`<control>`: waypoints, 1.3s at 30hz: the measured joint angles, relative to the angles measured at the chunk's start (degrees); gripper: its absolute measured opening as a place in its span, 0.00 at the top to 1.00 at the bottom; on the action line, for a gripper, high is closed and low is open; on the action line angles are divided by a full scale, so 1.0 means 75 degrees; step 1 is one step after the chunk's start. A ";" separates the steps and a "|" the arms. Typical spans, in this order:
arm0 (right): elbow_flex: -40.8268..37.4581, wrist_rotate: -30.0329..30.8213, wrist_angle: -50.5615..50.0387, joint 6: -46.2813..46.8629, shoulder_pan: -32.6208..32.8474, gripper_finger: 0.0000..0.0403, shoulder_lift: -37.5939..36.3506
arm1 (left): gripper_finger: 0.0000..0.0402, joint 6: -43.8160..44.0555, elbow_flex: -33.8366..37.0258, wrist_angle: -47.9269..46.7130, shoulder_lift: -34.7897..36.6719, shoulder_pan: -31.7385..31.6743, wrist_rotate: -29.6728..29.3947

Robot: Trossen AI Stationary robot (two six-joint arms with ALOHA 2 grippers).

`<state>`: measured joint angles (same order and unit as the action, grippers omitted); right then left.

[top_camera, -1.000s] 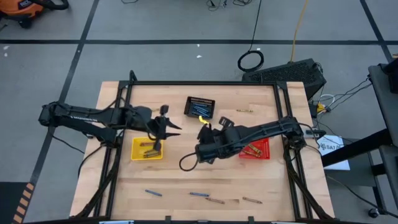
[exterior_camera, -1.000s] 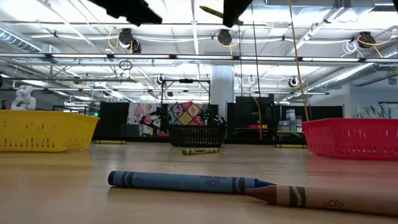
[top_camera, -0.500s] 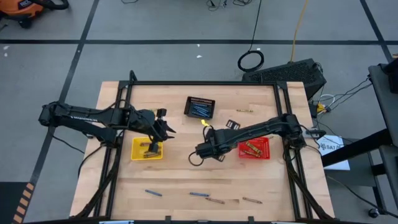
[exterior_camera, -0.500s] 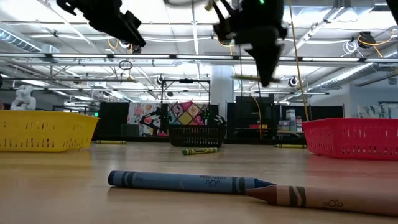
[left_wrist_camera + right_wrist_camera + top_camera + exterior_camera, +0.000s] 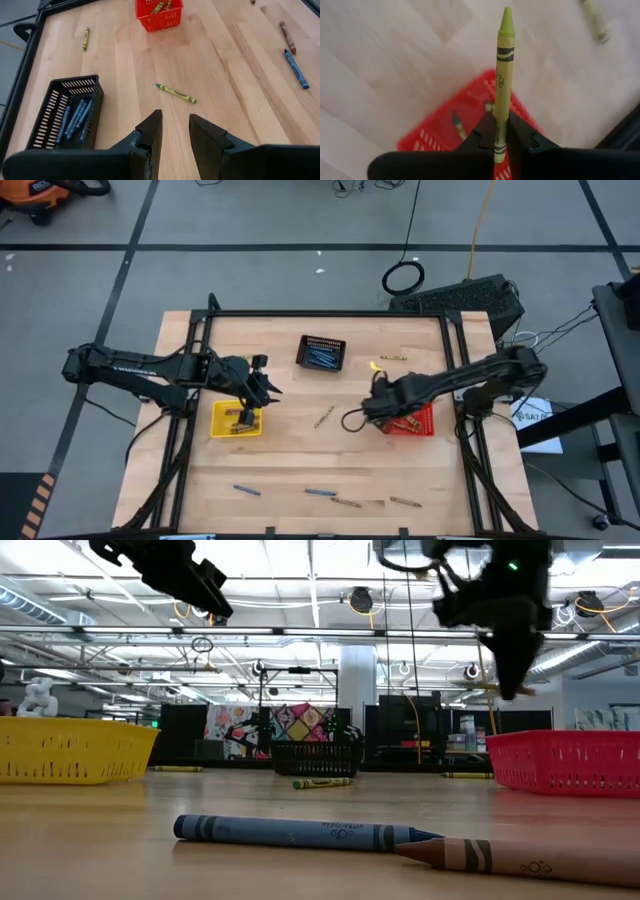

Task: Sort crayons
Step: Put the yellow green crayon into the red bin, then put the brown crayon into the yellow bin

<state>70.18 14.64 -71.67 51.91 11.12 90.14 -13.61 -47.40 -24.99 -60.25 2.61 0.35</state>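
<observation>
My right gripper (image 5: 378, 387) is shut on a yellow-green crayon (image 5: 501, 75) and hangs above the left rim of the red basket (image 5: 412, 420), which holds several crayons. My left gripper (image 5: 175, 131) is open and empty above the yellow basket (image 5: 237, 420); it also shows in the high view (image 5: 262, 387). An olive crayon (image 5: 323, 417) lies flat on the table between the arms. The black basket (image 5: 322, 352) holds blue crayons. More crayons (image 5: 320, 493) lie along the near edge. My right gripper pinches the crayon's blunt end (image 5: 497, 141) between its two fingers. The crayon runs along the fingers and sticks out past their tips, its pointed end (image 5: 507, 12) foremost. It is lifted clear of the table and the basket.
One crayon (image 5: 392, 358) lies near the far right of the table. A blue crayon (image 5: 300, 832) and a brown one (image 5: 520, 858) lie close to the low camera. A black frame rail (image 5: 330, 313) borders the table.
My right gripper has gone toward the table's right edge with the yellow-green crayon, from the table's middle to the red basket's left rim. My left gripper has come down a little over the yellow basket.
</observation>
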 joint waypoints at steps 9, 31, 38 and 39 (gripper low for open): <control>-0.1431 -0.0608 0.0395 -0.0089 0.0000 1.00 -0.0777 | 0.75 0.0178 0.0000 -0.0291 0.0000 0.0000 0.0001; -0.2260 -0.1577 0.1530 -0.0630 0.0029 0.88 -0.0792 | 0.75 0.0368 0.0000 -0.0627 0.0000 0.0000 0.0001; -0.2251 -0.1736 0.1519 -0.0447 0.0032 0.78 -0.0792 | 0.75 0.0376 0.0000 -0.0624 0.0000 0.0000 0.0001; -0.2211 -0.1854 0.1466 -0.0427 0.0032 0.77 -0.0790 | 0.75 0.0376 0.0000 -0.0623 0.0000 0.0000 0.0001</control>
<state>53.60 0.73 -60.68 48.71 11.35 84.22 -10.79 -47.40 -29.67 -60.25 2.61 0.36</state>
